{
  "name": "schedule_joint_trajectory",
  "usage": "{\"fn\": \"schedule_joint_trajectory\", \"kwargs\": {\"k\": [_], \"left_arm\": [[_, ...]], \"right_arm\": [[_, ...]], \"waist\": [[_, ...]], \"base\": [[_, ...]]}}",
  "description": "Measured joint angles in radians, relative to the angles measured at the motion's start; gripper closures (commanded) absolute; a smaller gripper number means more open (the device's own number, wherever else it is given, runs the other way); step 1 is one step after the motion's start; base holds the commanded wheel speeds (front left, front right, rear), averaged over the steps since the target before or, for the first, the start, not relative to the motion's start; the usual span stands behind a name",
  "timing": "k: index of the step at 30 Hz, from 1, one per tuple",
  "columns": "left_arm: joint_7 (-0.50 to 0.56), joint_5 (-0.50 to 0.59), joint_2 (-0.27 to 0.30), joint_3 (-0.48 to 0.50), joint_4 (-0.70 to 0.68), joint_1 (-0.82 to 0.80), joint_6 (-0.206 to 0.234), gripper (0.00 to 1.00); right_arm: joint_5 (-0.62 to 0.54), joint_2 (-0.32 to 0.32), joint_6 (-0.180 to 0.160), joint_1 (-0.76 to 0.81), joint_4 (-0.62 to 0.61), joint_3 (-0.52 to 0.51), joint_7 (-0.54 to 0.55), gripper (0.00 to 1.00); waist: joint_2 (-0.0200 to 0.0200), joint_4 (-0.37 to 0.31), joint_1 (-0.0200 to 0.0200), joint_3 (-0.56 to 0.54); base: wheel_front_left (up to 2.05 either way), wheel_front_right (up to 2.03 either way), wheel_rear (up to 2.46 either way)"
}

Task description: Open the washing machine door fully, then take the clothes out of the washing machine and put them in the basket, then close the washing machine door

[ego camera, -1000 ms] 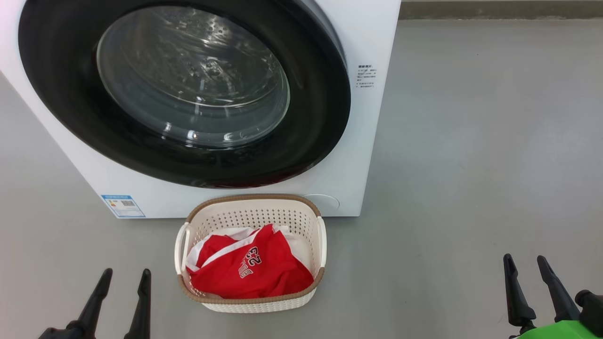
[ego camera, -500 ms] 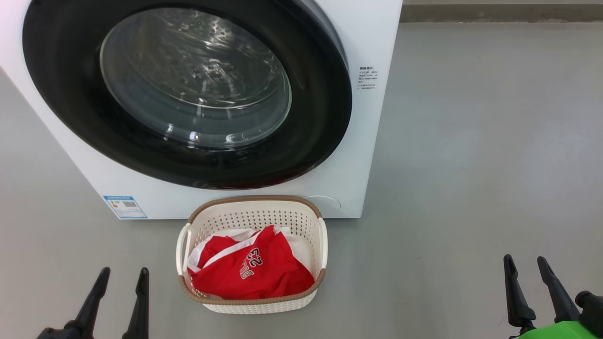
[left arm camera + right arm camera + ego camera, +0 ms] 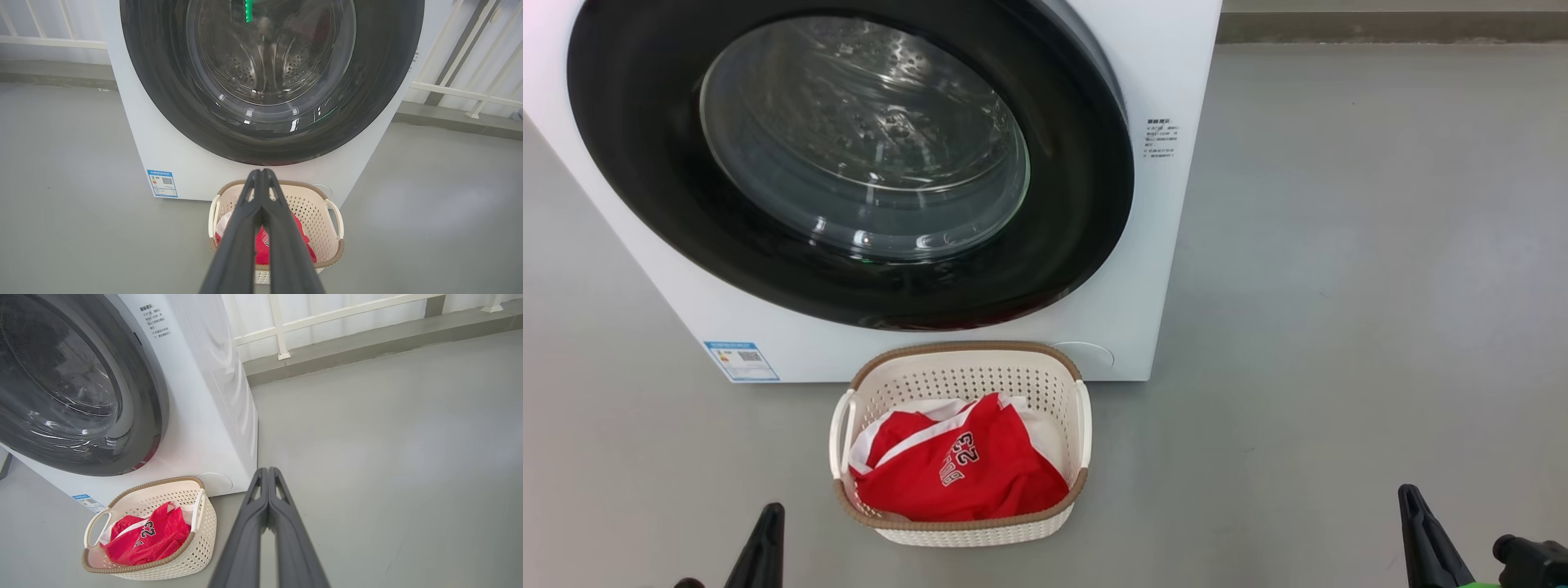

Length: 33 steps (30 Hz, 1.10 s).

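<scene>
The washing machine (image 3: 1160,245) stands white at the upper left, and its door (image 3: 1078,229), with a black rim and glass bowl, lies closed against the front. On the floor just in front sits the cream basket (image 3: 964,349), holding the red clothes (image 3: 964,482) with black "23" lettering. At the lower left of the head view, left of the basket, my left gripper (image 3: 768,523) is low; the left wrist view shows it (image 3: 260,173) shut and empty. Far right of the basket, my right gripper (image 3: 1413,506) is low too, shut and empty (image 3: 267,470).
Grey floor (image 3: 1339,327) stretches open to the right of the machine. A white railing (image 3: 282,330) on a low kerb (image 3: 367,347) runs behind it. A blue sticker (image 3: 741,361) and a round cap (image 3: 1094,355) mark the machine's lower front.
Both grippers have gone from open to shut and have sunk lower in the head view. The head camera drifted slightly. Door, basket and clothes stay put.
</scene>
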Motion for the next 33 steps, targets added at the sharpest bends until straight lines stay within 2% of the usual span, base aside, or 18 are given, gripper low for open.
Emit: {"fn": "schedule_joint_trajectory", "kwargs": {"k": [33], "left_arm": [[0.090,-0.363,-0.013,0.009,0.010,-0.011,0.000,1.00]], "right_arm": [[0.331,0.000,0.000,-0.027,-0.018,0.000,0.097,1.00]], "waist": [[0.0000,-0.007,0.0002,-0.009]], "base": [[0.00,0.00,0.00]]}}
